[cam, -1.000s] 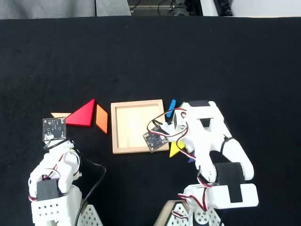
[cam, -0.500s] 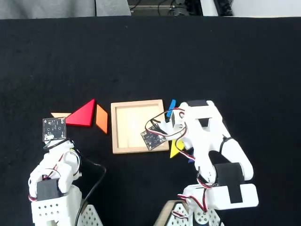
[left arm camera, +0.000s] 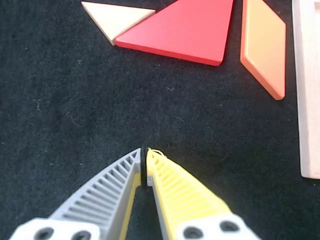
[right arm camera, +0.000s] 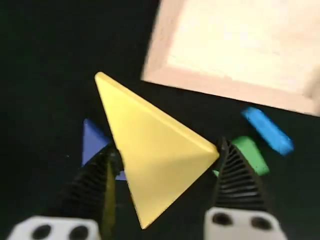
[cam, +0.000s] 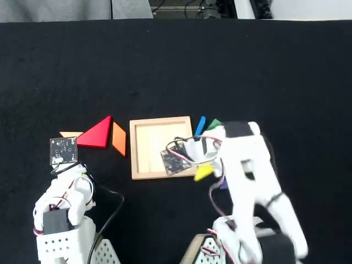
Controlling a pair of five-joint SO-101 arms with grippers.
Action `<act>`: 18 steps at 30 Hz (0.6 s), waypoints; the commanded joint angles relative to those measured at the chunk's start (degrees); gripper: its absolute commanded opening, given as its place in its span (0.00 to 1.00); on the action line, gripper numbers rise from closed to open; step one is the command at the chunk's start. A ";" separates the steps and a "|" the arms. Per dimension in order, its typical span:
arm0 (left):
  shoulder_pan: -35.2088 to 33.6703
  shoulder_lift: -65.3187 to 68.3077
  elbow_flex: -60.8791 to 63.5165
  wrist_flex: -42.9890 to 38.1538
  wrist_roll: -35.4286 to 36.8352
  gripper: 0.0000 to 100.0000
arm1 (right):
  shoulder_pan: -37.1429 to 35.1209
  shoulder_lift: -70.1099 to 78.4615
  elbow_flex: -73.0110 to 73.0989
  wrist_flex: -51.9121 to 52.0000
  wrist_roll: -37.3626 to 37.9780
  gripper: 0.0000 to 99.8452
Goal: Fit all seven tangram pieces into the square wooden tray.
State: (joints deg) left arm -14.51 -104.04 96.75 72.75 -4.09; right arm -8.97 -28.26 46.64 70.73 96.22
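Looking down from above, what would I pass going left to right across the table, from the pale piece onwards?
Pale wooden triangle → red triangle → orange parallelogram → square wooden tray → blue piece → green piece.

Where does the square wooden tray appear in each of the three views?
High view: the wooden tray lies mid-table, between the orange piece and the yellow triangle.
Left wrist view: a pale strip of its rim at the picture's edge, just past the orange piece.
Right wrist view: one corner, beyond the yellow triangle in the right gripper.
Shared landmark: the black table under it.
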 commanded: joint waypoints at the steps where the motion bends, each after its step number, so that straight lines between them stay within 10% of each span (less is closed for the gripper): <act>1: -0.66 -0.18 0.66 0.00 0.35 0.03 | -5.71 -10.07 -1.54 -0.26 -17.76 0.18; 8: -0.66 -0.18 0.66 0.00 0.35 0.03 | -17.05 -14.37 -4.79 -7.30 -56.70 0.18; 18: -0.66 -0.18 0.66 0.00 0.35 0.03 | -17.76 6.37 -21.49 -10.20 -91.52 0.18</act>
State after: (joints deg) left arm -14.51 -104.04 96.75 72.75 -4.09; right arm -25.93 -28.79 32.57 61.58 13.85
